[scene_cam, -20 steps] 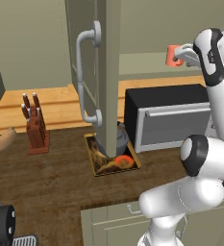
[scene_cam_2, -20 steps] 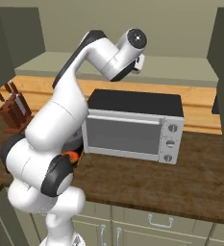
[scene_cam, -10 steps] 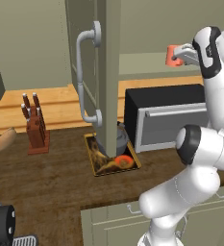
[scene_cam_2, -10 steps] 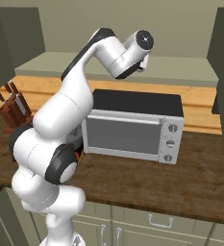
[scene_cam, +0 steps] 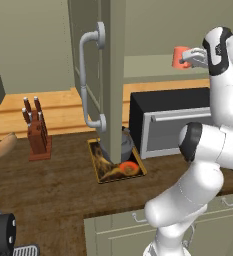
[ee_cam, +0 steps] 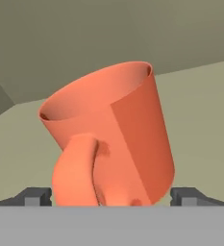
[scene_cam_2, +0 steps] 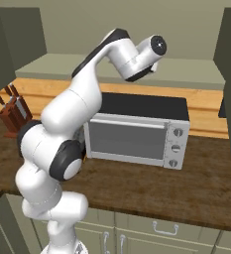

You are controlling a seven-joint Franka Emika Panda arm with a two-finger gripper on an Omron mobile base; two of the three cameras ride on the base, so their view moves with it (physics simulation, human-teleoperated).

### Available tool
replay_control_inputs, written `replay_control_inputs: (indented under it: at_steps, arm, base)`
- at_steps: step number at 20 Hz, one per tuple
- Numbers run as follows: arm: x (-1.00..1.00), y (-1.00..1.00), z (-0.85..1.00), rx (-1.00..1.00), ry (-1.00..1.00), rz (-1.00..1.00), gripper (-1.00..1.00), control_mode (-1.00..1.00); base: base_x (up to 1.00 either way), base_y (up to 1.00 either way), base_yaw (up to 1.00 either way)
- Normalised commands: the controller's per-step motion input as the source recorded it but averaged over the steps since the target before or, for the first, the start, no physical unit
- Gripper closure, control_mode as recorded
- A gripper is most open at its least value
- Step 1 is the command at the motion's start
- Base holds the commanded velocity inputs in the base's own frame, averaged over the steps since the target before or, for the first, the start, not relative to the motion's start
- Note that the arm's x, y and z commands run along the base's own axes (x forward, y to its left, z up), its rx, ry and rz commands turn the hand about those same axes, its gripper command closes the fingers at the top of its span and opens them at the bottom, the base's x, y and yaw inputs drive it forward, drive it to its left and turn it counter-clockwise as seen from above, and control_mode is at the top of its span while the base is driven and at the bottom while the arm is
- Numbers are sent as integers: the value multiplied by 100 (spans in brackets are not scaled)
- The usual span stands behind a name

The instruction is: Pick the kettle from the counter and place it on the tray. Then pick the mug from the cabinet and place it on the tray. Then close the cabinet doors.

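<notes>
The two-finger gripper (scene_cam: 188,56) is closing in on the small salmon-orange mug (scene_cam: 179,57) on the cabinet's pale shelf (scene_cam: 153,65); its fingers are now flanking the mug, apparently spread and not yet clamped, so grasping looks imminent.

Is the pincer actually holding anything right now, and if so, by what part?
It cannot be told for sure. The mug sits between the pincer fingertips, handle facing the camera, but contact with its lower sides is hidden.

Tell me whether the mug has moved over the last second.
Cannot tell: the mug sits at the same spot against the pale shelf in the left base view; any shift is too slight.
</notes>
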Motion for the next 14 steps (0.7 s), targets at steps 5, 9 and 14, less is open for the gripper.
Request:
replay_control_inputs:
  at_steps: [5,9,14]
  arm:
    - [1,0,-2,0,-4,1,100,-100]
    - [0,10,-6,0,-10,0,100,-100]
    - [0,8,-7,0,-17,0,100,-100]
  base:
    - [0,0,0]
    - [0,0,0]
    - [0,0,0]
